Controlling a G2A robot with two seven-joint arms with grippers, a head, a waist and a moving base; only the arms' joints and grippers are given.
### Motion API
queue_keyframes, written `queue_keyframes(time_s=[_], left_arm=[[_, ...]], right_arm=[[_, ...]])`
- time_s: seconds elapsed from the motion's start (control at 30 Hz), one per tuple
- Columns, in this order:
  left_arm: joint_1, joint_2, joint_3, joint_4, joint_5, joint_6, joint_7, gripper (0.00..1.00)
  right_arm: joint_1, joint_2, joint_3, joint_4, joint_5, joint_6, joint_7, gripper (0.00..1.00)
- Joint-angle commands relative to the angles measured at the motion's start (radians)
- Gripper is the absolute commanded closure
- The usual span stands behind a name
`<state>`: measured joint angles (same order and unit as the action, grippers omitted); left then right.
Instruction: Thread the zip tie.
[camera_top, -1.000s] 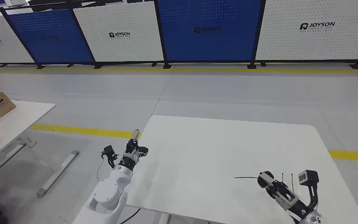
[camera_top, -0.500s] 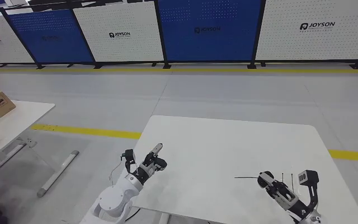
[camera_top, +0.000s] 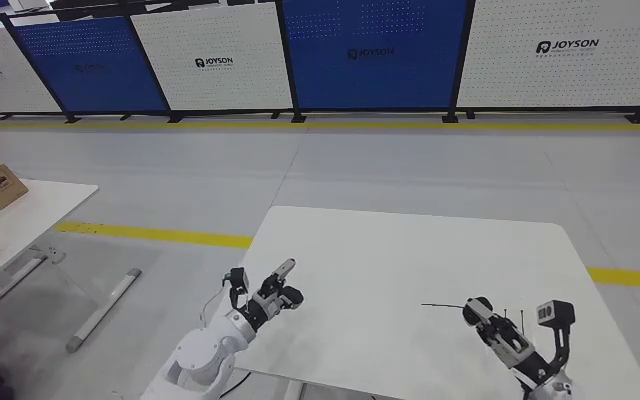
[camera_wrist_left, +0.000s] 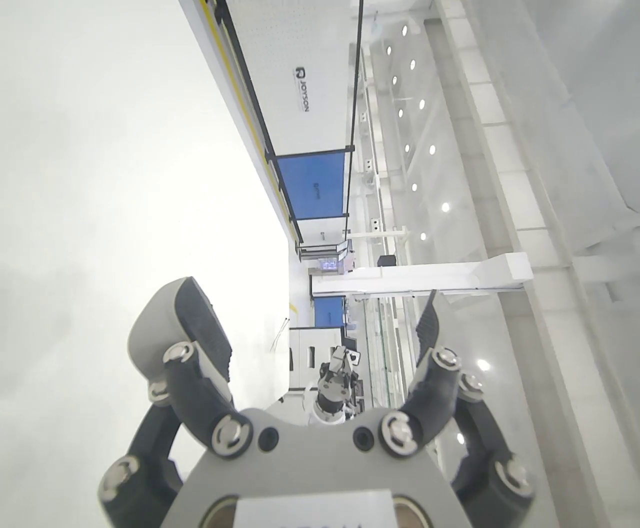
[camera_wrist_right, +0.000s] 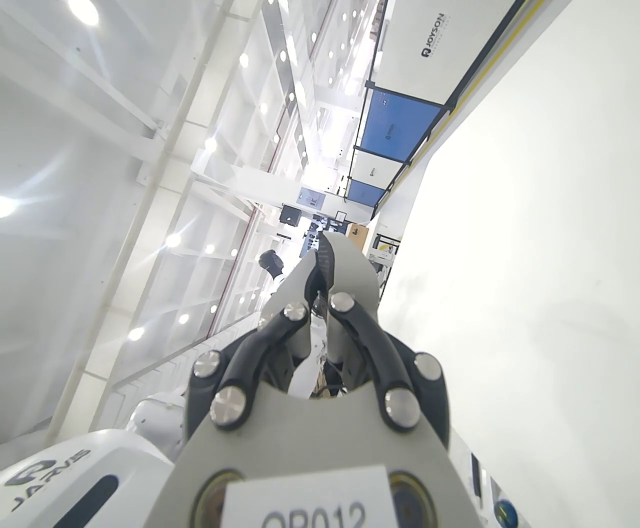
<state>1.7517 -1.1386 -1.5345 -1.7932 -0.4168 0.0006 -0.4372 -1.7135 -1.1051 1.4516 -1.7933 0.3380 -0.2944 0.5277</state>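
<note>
Black zip tie juts out, pinched by the right gripper

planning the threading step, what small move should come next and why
Probably bring the open left gripper across the table toward the free end of the zip tie. The right gripper looks shut on the tie, which points toward the left arm, with a wide gap between them.

I make out a dark logo word on each white panel and blue panel, plus a code sticker behind my right gripper's fingers.
</note>
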Motion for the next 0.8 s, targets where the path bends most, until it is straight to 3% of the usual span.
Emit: queue_keyframes(time_s=[0.0, 0.1, 0.2, 0.7, 0.77], left_arm=[[-0.006, 0.002, 0.012, -0.001, 0.016, 0.004, -0.040, 0.00], [-0.019, 0.003, 0.057, -0.002, 0.037, 0.023, -0.110, 0.00], [-0.045, 0.000, 0.101, 0.017, 0.029, 0.042, -0.117, 0.00], [-0.045, 0.000, 0.101, 0.017, 0.029, 0.042, -0.117, 0.00], [-0.053, -0.002, 0.127, 0.013, 0.035, 0.045, -0.123, 0.00]], right_arm=[[0.010, -0.003, -0.016, 0.008, -0.014, 0.000, -0.015, 1.00], [0.026, -0.005, -0.037, 0.022, -0.042, 0.014, -0.025, 1.00], [0.031, -0.006, -0.042, 0.026, -0.047, 0.022, -0.025, 1.00], [0.031, -0.006, -0.042, 0.026, -0.047, 0.022, -0.025, 1.00], [0.031, -0.006, -0.042, 0.026, -0.047, 0.022, -0.025, 1.00]])
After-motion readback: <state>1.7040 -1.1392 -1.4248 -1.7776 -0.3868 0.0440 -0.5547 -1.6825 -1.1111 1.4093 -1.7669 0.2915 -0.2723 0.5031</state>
